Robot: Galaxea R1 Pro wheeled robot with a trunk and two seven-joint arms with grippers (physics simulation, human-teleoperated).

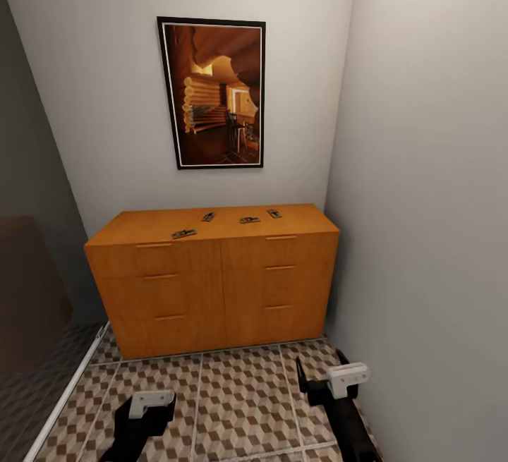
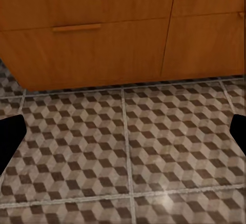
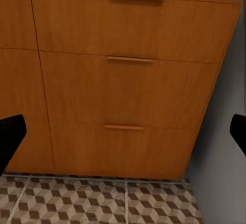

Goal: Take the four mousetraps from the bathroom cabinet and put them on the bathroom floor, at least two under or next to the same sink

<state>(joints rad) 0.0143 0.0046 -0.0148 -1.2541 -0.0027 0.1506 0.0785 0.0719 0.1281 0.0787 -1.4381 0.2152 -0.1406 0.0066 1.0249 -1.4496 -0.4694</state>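
- Facing the low, wide orange-brown wooden cabinet, the robot stands on the cube-patterned tiled bathroom floor; I judge this the approach, nothing picked yet.
- Left gripper and right gripper hang low, jaws spread wide, both empty.
- Four small brown mousetraps lie apart on the cabinet top; next, an arm must rise above that top.

Four small flat brown wooden mousetraps with dark wire parts lie scattered on top of the low orange-brown wooden cabinet – mid-frame, drawers shut. Below it spreads the cube-patterned brown-and-beige tiled bathroom floor.
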